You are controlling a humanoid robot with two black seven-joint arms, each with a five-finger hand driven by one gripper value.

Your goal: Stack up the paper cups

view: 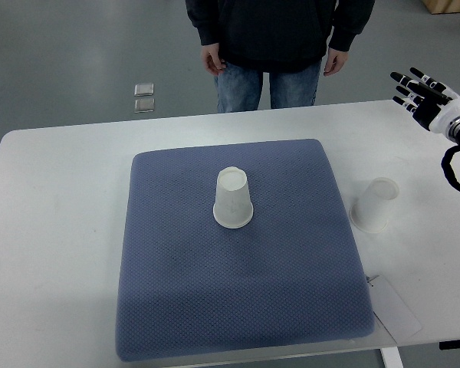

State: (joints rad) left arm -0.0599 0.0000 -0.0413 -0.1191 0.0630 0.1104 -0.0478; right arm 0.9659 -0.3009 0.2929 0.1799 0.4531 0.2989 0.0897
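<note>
On the white table (54,199) lies a blue-grey pad (238,307), and near its middle stands one paper cup (233,198), upside down, its wide rim resting on the fabric. Off the pad's right edge, on bare tabletop, a second paper cup (375,204) also stands inverted — close beside the pad but not touching it.

At the far right, the right hand (425,93) comes in from the picture's edge and hovers near the table's far right corner, its dark-tipped fingers (402,79) spread wide and holding nothing. Both cups lie nearer the robot than the hand: the second cup sits below and slightly left of it, apart; the cup on the pad is well apart, further left.

Beyond the table's far edge stands a person (274,38) in a dark top and jeans, arms hanging down. A thin white sheet (395,308) lies by the pad's near right corner.
</note>
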